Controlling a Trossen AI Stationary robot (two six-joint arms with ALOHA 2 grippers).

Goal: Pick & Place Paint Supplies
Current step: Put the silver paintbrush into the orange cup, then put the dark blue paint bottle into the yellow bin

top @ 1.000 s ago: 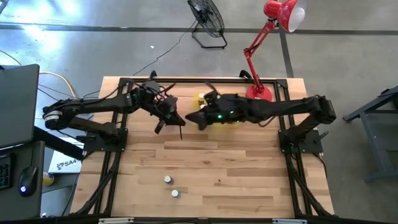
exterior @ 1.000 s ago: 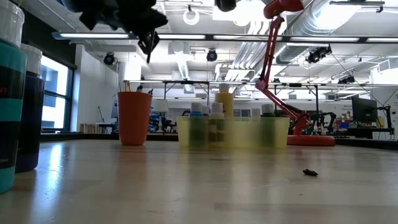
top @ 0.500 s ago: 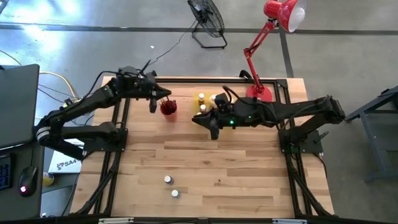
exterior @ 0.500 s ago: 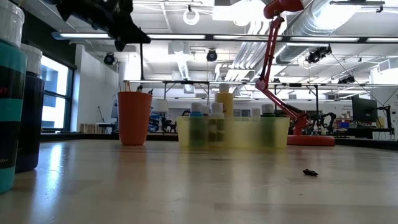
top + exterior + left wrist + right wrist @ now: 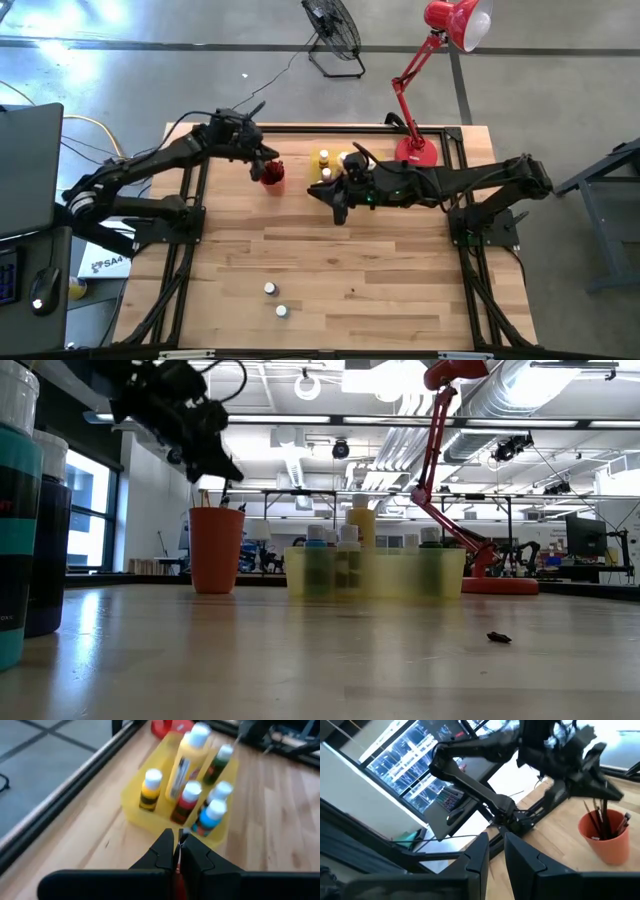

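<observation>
Hovering over the red cup (image 5: 271, 174), left gripper (image 5: 256, 166) is pinched on a thin paintbrush (image 5: 176, 862) (more brushes already stand in the cup). Right gripper (image 5: 338, 213) sits near the yellow tray (image 5: 134, 795) of bottles (image 5: 150, 789), fingers nearly together, empty. Two bottles (image 5: 274, 299) stand close together.

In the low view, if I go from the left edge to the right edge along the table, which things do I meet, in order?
Two large near bottles → red cup → yellow tray holding small bottles → red lamp base → small dark scrap on the wood.
</observation>
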